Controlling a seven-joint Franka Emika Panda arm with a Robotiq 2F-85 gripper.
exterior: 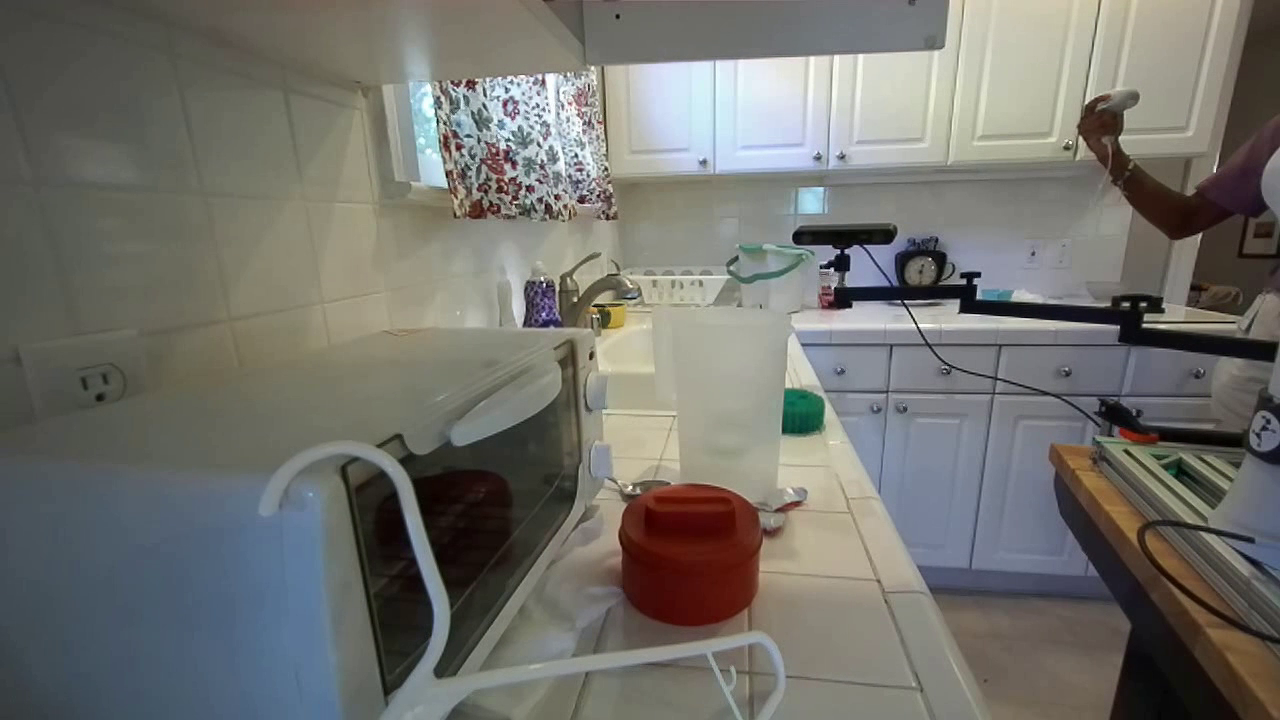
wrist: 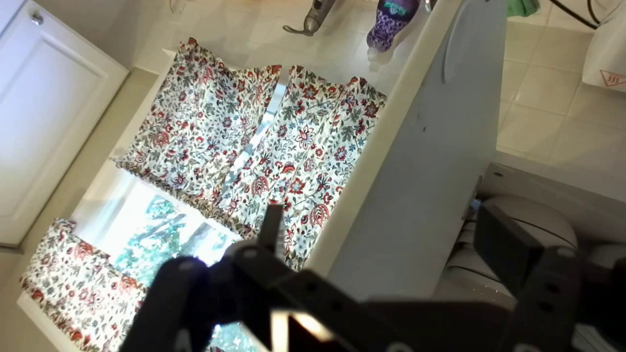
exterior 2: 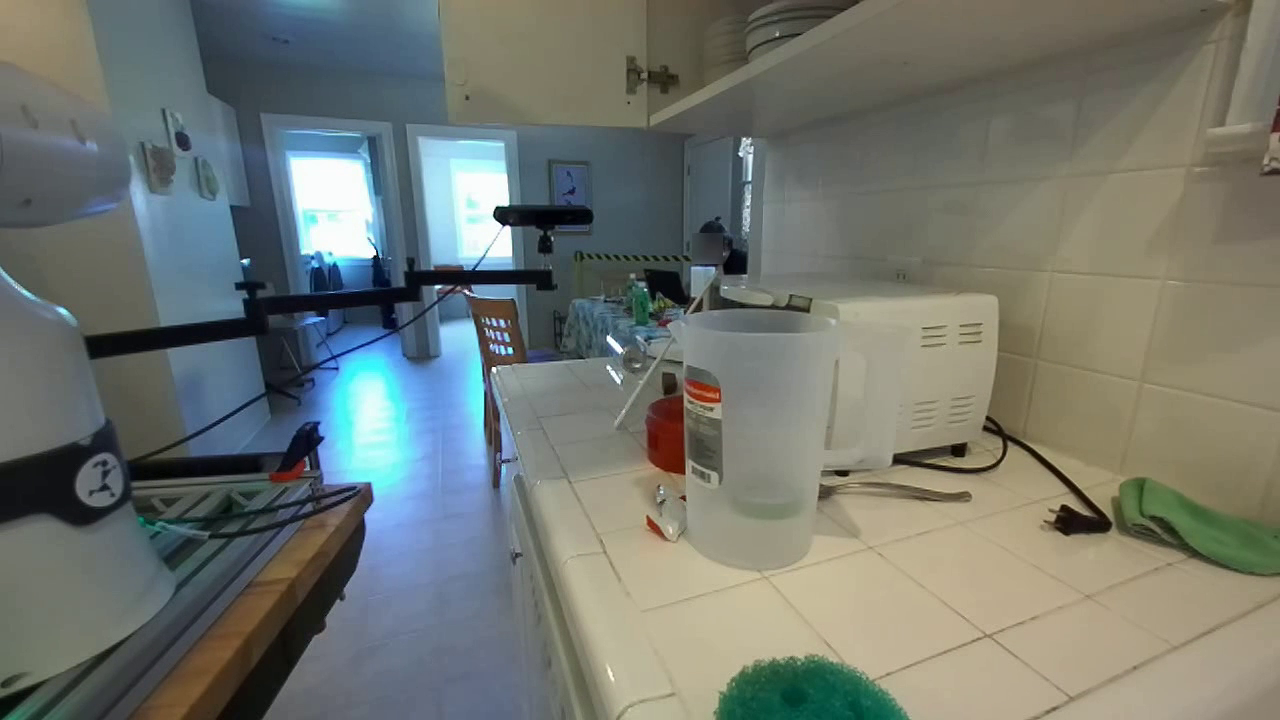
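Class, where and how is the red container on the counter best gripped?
Probably by the raised bar on its lid, from above, pinching the long sides: the bar juts up and the red container stands upright. How firmly the lid holds isn't visible.

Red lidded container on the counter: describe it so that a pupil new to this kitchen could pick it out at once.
In an exterior view, start from the white toaster oven. On the tiled counter to its right, nearer the camera than the pitcher, sits the red lidded container. Its squat, round body and opaque red colour set it apart from that tall, translucent neighbour.
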